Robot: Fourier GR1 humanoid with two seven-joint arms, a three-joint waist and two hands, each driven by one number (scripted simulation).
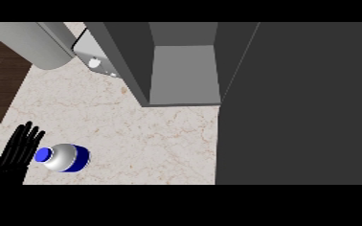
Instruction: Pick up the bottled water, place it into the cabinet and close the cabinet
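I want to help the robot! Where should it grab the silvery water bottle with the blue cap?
Probably round the body of the silvery bottle, below its blue cap: it looks upright and its sides are round. Come from the left, where the open black left hand is beside it.
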